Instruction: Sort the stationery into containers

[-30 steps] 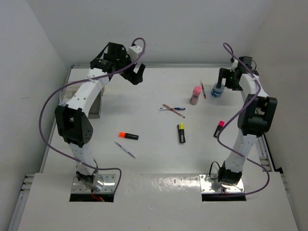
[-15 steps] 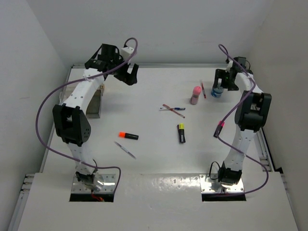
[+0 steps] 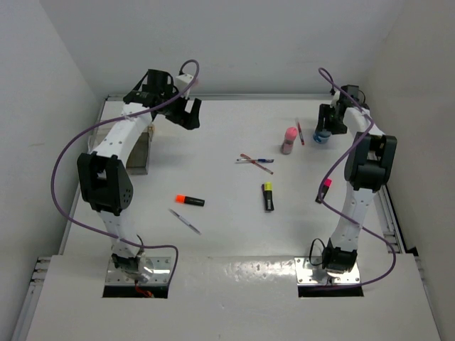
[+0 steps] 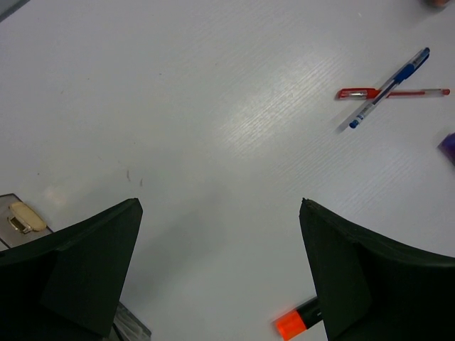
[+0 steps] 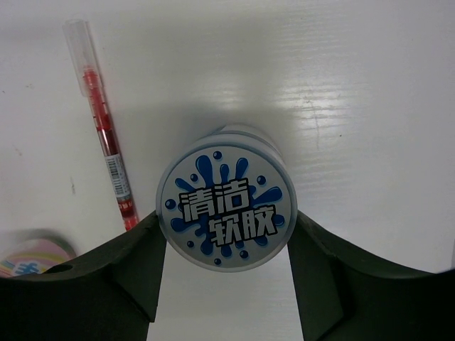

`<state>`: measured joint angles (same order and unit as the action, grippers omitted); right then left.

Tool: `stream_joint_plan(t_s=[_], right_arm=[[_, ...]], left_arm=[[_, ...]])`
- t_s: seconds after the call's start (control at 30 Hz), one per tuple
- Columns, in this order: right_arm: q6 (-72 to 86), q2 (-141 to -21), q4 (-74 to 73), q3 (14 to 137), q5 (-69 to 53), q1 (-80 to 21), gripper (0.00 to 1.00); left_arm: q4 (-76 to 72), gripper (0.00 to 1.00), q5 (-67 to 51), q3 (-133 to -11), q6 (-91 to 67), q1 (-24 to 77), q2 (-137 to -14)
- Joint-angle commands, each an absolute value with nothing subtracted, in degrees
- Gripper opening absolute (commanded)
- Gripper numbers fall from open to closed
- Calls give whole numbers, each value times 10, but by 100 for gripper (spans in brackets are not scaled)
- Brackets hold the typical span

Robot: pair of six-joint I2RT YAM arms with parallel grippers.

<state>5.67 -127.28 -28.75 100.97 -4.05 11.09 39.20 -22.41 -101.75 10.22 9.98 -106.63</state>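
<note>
The small blue-speckled jar (image 5: 226, 209) stands upright at the back right of the table (image 3: 227, 142), and the right gripper (image 5: 226, 214) is shut on it, one finger pressed to each side under the lid. From above, the jar (image 3: 322, 135) shows just below that gripper (image 3: 328, 124). A red pen (image 5: 106, 135) lies to its left, beside the pink bottle (image 3: 288, 140). The left gripper (image 4: 220, 206) hangs open and empty over bare table at the back left (image 3: 186, 114). The orange-capped highlighter (image 4: 290, 323) lies by its right finger. The container (image 3: 141, 153) stands at the left edge.
A crossed red and blue pen (image 3: 254, 161) lie mid-table. A yellow-capped highlighter (image 3: 268, 196) sits nearer the front, a pink-capped one (image 3: 323, 190) by the right arm, and a silver pen (image 3: 185, 221) below the orange highlighter (image 3: 189, 200). Walls close in on three sides.
The right gripper's jaws have closed in onto the jar. The left arm has swung a little further left and down, still open.
</note>
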Motion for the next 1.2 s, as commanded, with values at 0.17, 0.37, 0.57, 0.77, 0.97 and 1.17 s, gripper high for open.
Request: stream_joint_plan(t_s=[0.17,0.37,0.57,0.77,0.97,1.17], right_arm=[[23,-1145,-279,987,-47,137,26],[-15,-1024,-323,1008,-119,145,7],[-66,-951,-373,1034,-200,46,6],[-96,-957,-363,1007,-205,-120,6],[-62,-1040,-293,984,-197,-253,6],[-48,-1129,-230,970,-158,-325,5]], left_arm=[[361,100,-243,-1008,87,81,-1043],[349,100,-263,-1005,64,48,-1027],[343,100,-286,-974,54,8,-991],[339,100,-292,-956,50,-52,-945],[316,100,-330,-890,31,-104,-878],[328,100,-321,-835,41,-133,-832]])
